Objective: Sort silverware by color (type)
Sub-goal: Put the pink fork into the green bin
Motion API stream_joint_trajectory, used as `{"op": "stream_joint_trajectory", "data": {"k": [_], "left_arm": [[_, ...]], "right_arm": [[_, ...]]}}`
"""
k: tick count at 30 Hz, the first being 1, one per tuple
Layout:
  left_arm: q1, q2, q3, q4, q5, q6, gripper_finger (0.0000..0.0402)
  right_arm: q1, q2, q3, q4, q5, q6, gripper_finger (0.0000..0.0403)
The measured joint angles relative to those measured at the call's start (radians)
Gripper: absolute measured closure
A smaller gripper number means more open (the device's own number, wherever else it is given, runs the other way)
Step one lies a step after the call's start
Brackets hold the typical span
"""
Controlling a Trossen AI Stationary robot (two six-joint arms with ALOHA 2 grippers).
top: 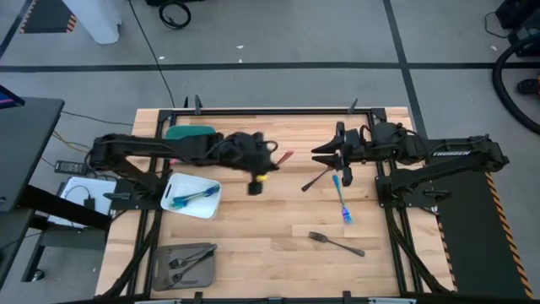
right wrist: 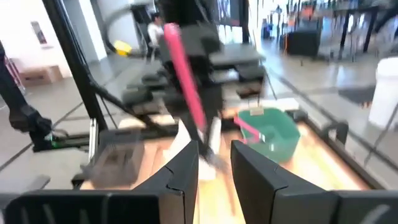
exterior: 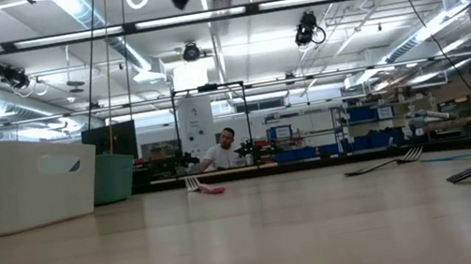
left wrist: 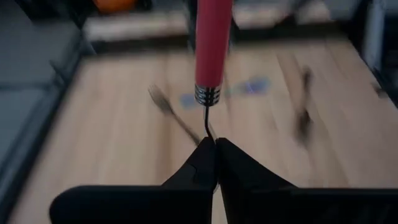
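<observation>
My left gripper (top: 272, 160) hangs above the table's middle, shut on a red-handled utensil (top: 284, 157) whose red handle (left wrist: 213, 43) sticks out past the fingers toward my right gripper (top: 321, 156). My right gripper (right wrist: 214, 168) faces it level and stands open, just short of the handle (right wrist: 186, 87), touching nothing. On the table lie a dark fork (top: 316, 178), a blue utensil (top: 342, 201) and a grey fork (top: 336, 244). In the low view, another red-handled fork (exterior: 209, 189) lies flat farther back. My left gripper pinches the utensil's thin dark metal stem (left wrist: 208, 127) between its two fingers, just below the handle's silver collar. The working end is hidden between the fingers (left wrist: 199, 165). The utensil runs on along the fingers' line, lifted clear of the table.
A green bin (top: 196, 133) holding a red utensil (right wrist: 249, 127) stands at the far left under my left arm. A white bin (top: 211, 205) with blue utensils sits nearer. A grey bin (top: 160, 257) with grey utensils is at the near left corner.
</observation>
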Motion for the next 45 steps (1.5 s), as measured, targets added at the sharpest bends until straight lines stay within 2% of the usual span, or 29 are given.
{"op": "stream_joint_trajectory", "data": {"k": [7,13,17,21,24,28,39,45], "left_arm": [[-0.082,-0.102,0.0,-0.359,0.001,-0.187,0.0386],[-0.154,-0.125,0.0,-0.572,0.0,-0.298,0.0386],[-0.176,-0.129,0.0,-0.695,-0.091,-0.31,0.0386],[-0.147,-0.13,0.0,-0.861,-0.188,-0.311,0.0386],[-0.089,-0.13,0.0,-0.96,-0.19,-0.315,0.0386],[0.023,-0.129,0.0,-1.015,-0.191,-0.281,0.0386],[0.462,-0.129,0.0,-1.072,-0.19,-0.053,0.0385],[0.65,-0.129,-0.002,-1.074,-0.158,-0.035,0.0385]], "right_arm": [[0.0,0.029,-0.001,-0.126,0.001,0.032,0.03],[0.0,0.104,-0.002,-0.124,0.007,0.032,0.03],[0.0,0.165,-0.002,-0.121,0.028,0.033,0.03],[-0.002,0.227,-0.002,-0.068,0.044,0.022,0.03],[-0.012,0.247,-0.002,-0.002,0.046,-0.012,0.03],[-0.024,0.248,-0.002,0.021,0.046,-0.026,0.03],[-0.025,0.26,-0.002,-0.075,0.046,-0.023,0.03],[-0.02,0.264,-0.003,-0.136,0.046,0.028,0.03]]}}
